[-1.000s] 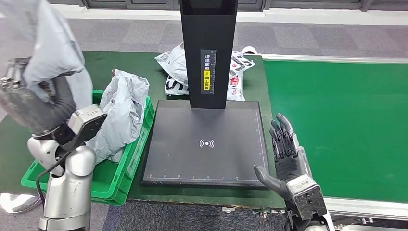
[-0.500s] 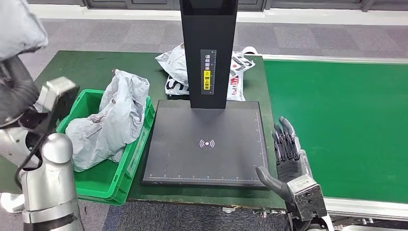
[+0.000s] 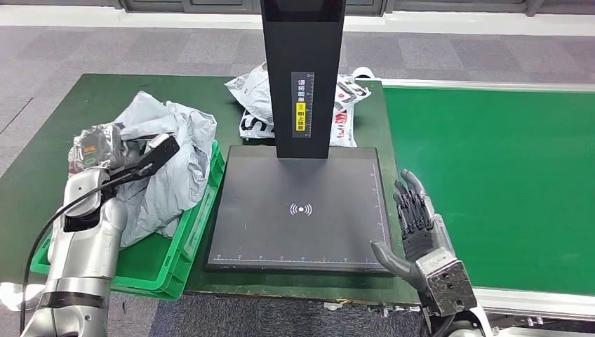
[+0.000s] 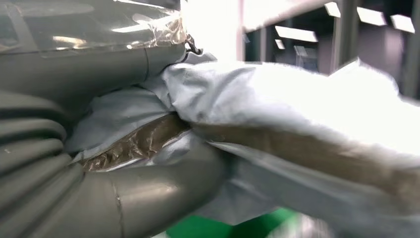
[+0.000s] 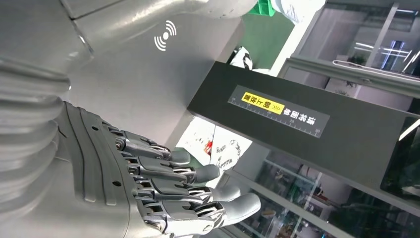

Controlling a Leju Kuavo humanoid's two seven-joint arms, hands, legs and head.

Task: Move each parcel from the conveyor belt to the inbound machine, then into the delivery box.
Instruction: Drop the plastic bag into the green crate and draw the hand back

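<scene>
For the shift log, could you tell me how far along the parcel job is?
Done: a grey parcel already lies in the green delivery box. In hand: the left hand grips another grey bag over that box. Left: white parcels lie behind the inbound machine; the right hand is open and holds nothing.

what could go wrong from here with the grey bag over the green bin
The left hand grips a grey parcel above a green delivery box already heaped with another grey bag. Dropped on that heap, it may slide over the rim onto the table. The loose film could also snag on the fingers at release. The right hand sits open beside the scanner plate, and the white parcels behind the post wait unhandled.
</scene>
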